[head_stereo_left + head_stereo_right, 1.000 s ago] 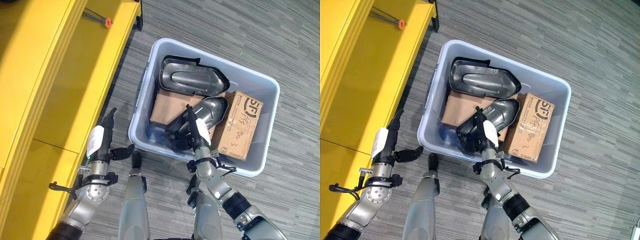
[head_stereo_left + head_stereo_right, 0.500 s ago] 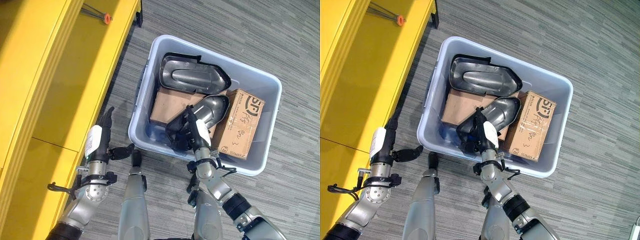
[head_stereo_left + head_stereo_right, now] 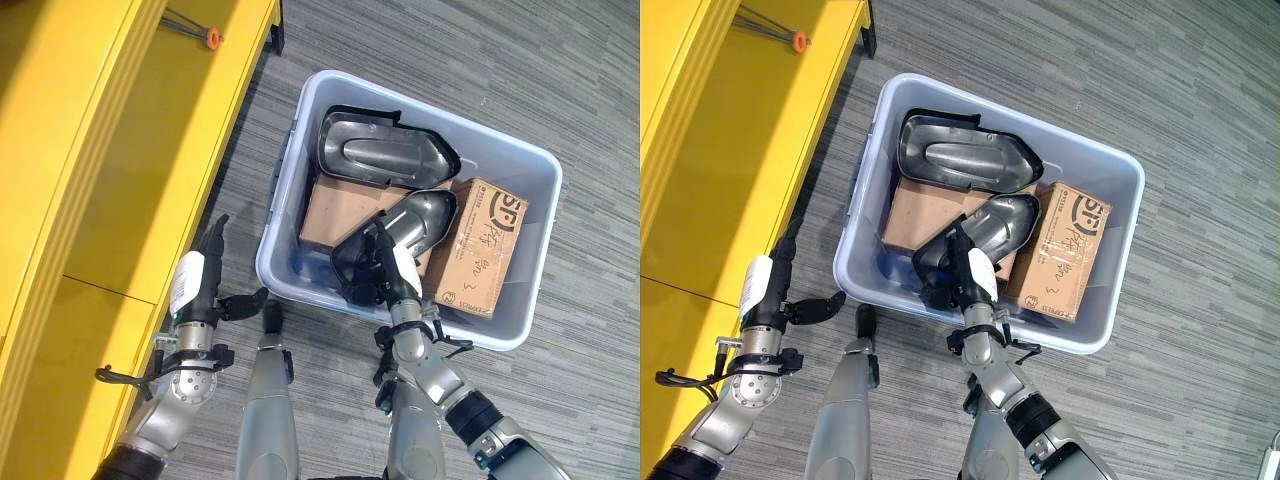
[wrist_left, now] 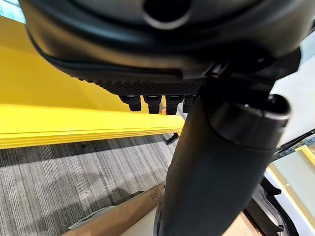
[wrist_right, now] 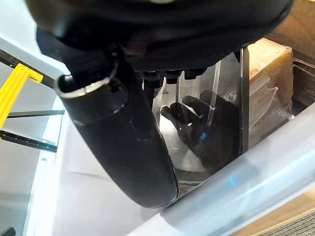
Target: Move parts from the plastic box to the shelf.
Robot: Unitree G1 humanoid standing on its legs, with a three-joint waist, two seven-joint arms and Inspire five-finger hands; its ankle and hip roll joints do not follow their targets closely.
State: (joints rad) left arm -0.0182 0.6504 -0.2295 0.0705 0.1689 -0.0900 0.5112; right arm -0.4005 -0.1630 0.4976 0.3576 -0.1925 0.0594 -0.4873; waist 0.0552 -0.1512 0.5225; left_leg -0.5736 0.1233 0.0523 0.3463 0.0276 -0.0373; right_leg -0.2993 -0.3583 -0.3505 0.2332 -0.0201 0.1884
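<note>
Two metal parts (image 3: pixel 385 158) lie in plastic box (image 3: pixel 530 170).

Shelf (image 3: pixel 110 150) left, plastic box (image 3: pixel 520 175) right — parts (image 3: pixel 385 160) inside

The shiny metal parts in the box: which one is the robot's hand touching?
The nearer metal part, leaning on the cardboard boxes; the right hand is at its dark lower end. The other metal part lies untouched by the plastic box's far wall.
</note>
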